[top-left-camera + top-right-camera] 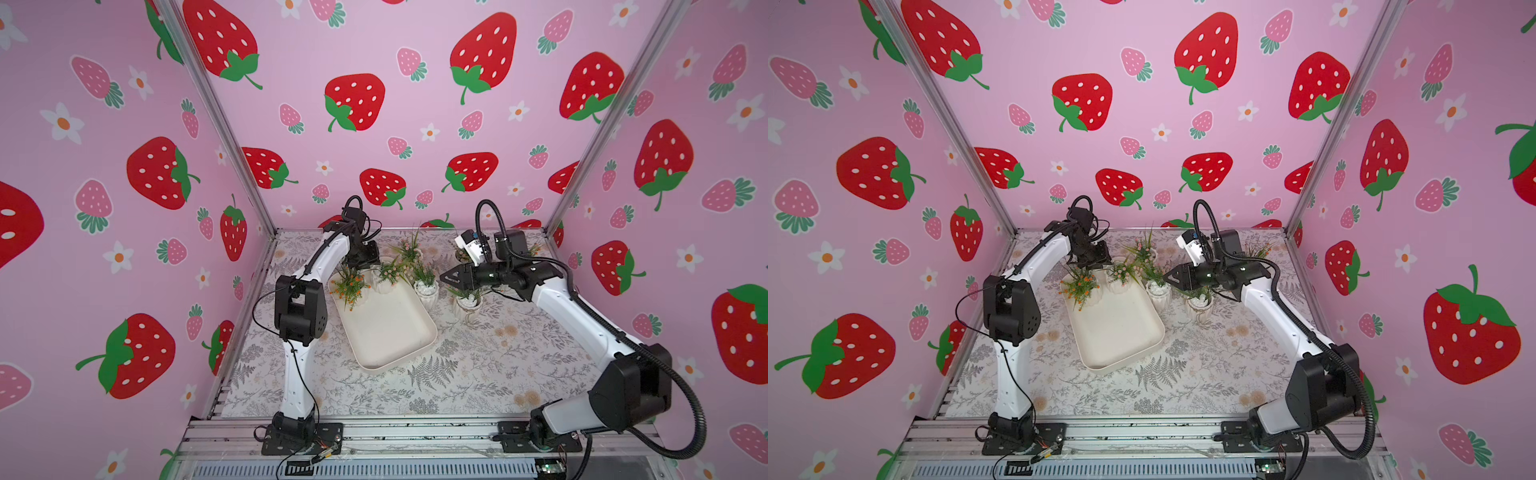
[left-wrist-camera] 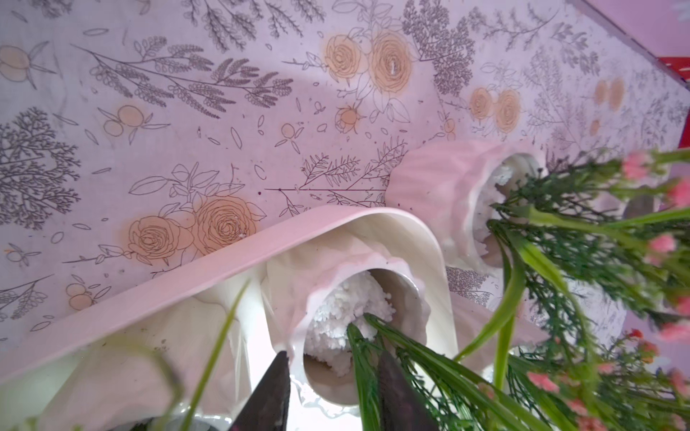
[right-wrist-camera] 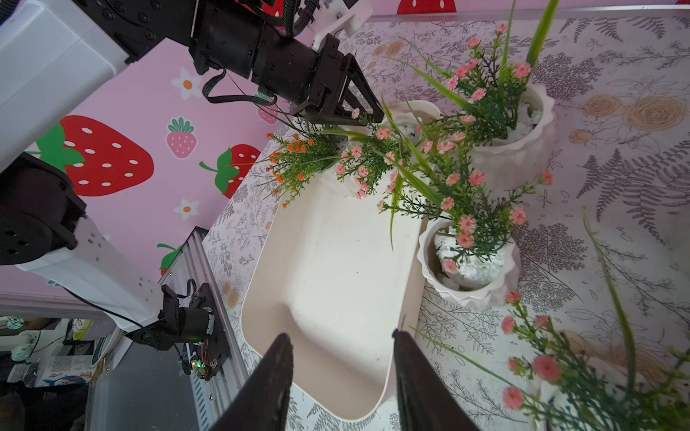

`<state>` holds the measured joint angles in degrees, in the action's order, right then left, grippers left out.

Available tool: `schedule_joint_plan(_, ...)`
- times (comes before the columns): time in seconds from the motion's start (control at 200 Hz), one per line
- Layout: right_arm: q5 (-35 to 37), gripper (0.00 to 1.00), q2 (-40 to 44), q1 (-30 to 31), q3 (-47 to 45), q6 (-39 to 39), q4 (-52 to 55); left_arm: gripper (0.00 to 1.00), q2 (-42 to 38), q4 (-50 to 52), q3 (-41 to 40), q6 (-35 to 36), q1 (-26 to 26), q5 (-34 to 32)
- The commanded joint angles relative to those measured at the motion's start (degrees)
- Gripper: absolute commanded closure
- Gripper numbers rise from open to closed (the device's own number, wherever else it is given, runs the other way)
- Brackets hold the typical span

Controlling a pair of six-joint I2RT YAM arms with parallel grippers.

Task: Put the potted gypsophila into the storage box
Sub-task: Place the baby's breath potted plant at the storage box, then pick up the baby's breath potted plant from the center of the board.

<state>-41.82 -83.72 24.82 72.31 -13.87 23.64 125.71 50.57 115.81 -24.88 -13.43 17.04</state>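
Plainly, in both top views the storage box (image 1: 386, 332) lies on the desk (image 1: 478, 374) between the arms, its long axis running near to far. An orange-flowered pot (image 1: 352, 287) and a pink-flowered pot (image 1: 385, 279) already stand at its far end. The left pincer (image 1: 368, 261) hangs over them. The right pincer (image 1: 443, 277) points at the box from its right side, high up and still well short of a gypsophila pot (image 1: 427, 289) that stands outside, just beside the rim.

At the left wrist, the jaws stand parted astride the pink-flowered pot's wall, the gap far wider than the wall: no grip.

At the right wrist, the jaws gape empty. The gypsophila pot (image 3: 470, 261) stands upright, ahead of the tips and off to one side. The right pincer looks the nearer for it.
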Motion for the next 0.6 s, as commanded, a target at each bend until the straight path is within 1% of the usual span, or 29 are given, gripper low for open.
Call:
schedule_joint_plan(0.0, 0.62, 0.54, 0.46, -0.38, -0.39, 0.03, 0.17, 0.55, -4.96, -0.52, 0.77, 1.53, -0.02, 1.71)
schedule_joint_plan(0.075, 2.09, 0.52, 0.72, -0.34, -0.36, -0.4, 0.52, 0.54, -9.39, -2.07, -1.36, 1.61, -0.19, 1.65)
schedule_joint_plan(0.14, 4.04, 0.5, 1.23, -0.38, -0.42, -1.1, 0.86, 0.54, -14.45, -4.67, -4.95, 0.9, -0.36, 1.86)
schedule_joint_plan(0.29, 10.37, 0.49, 3.42, -0.52, -1.73, -2.93, 1.83, 0.53, -28.17, -11.27, -16.45, -1.81, -0.36, 1.93)
schedule_joint_plan(0.365, 13.1, 0.49, 5.55, -1.23, -3.34, -4.41, 2.04, 0.52, -34.97, -13.0, -22.16, -1.35, -0.32, 2.21)
schedule_joint_plan(0.465, 16.05, 0.49, 8.71, -3.75, -5.9, -7.24, 3.16, 0.51, -43.88, -14.37, -29.13, 0.75, -0.33, 2.82)
schedule_joint_plan(0.595, 20.1, 0.49, 12.69, -9.22, -9.94, -10.42, 6.15, 0.51, -54.04, -17.5, -37.7, 4.94, -0.12, 5.31)
